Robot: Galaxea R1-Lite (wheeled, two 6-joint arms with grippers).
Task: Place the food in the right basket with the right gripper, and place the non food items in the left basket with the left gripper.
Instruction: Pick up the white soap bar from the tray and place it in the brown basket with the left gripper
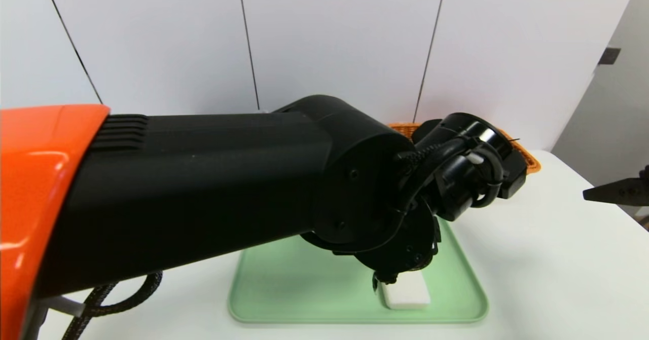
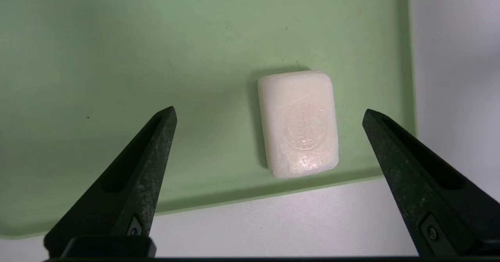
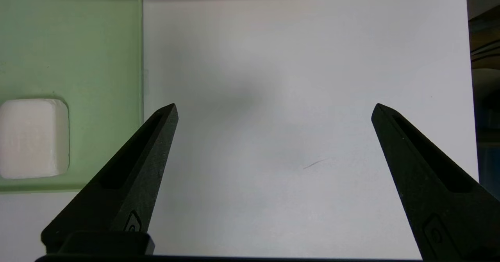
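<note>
A white bar of soap (image 2: 299, 123) lies flat on the green tray (image 2: 117, 59), close to its front right corner. My left gripper (image 2: 269, 113) hangs open just above it, one finger on each side and neither touching it. In the head view the left arm crosses the frame and covers most of the tray (image 1: 284, 279); the soap (image 1: 408, 295) shows under the wrist. My right gripper (image 3: 273, 107) is open and empty over bare table right of the tray (image 3: 78, 59); the soap (image 3: 33, 137) shows off to its side. No food is in view.
An orange basket (image 1: 530, 161) stands at the back right, mostly hidden by the left wrist. The left basket is hidden behind the arm. One right finger (image 1: 606, 194) pokes in at the right edge, above the white table (image 1: 547, 259).
</note>
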